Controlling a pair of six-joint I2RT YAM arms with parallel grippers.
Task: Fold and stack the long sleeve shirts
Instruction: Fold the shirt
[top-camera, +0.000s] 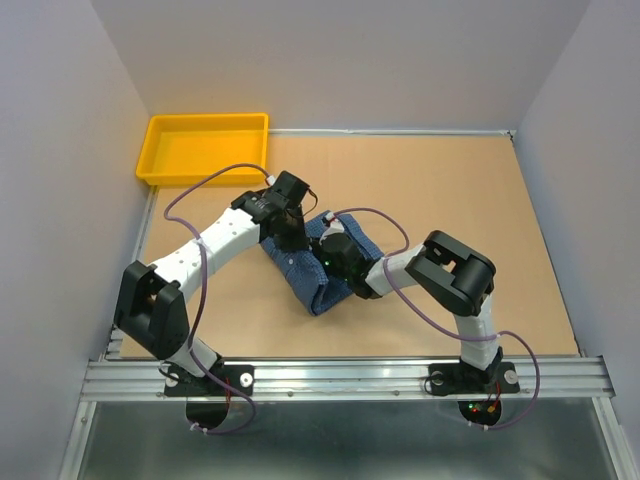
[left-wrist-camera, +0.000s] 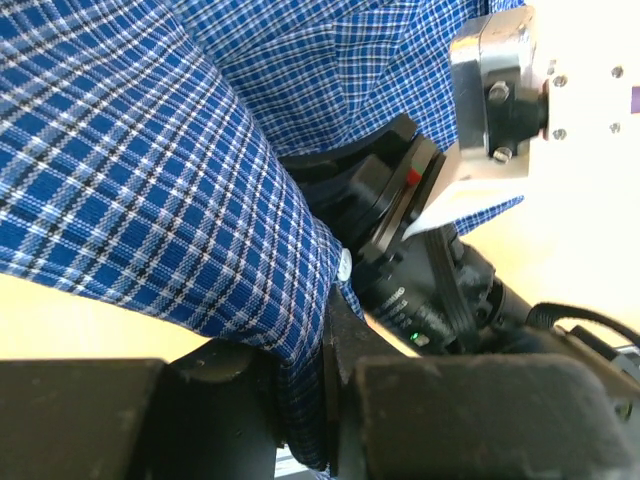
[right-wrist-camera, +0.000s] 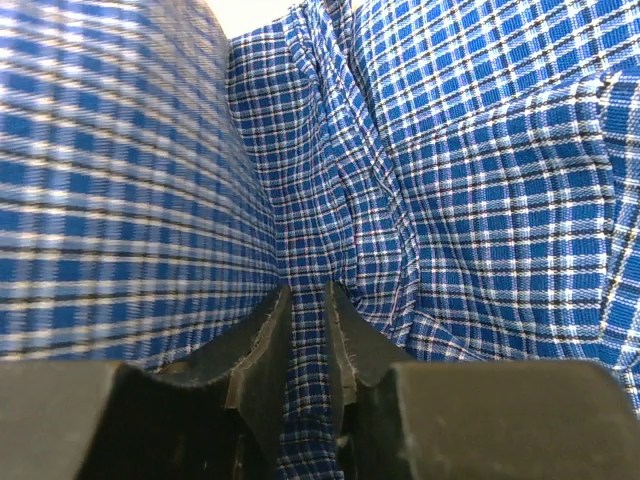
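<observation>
No legible text, label or number anywhere.

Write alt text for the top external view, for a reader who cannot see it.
Two robot arms reach inward to a bunched blue checked shirt mid-table, the left gripper holding up a fold of it and the right gripper down on it. A yellow tray sits at the far left corner of the table.

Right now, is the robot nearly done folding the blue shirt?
Not yet. The shirt is doubled over into a lumpy bundle. The left fingers pinch its cloth, mid-fold, and the right fingers are part open at it. Still left: a flat, tidy fold and stacking; no stack shows.
</observation>
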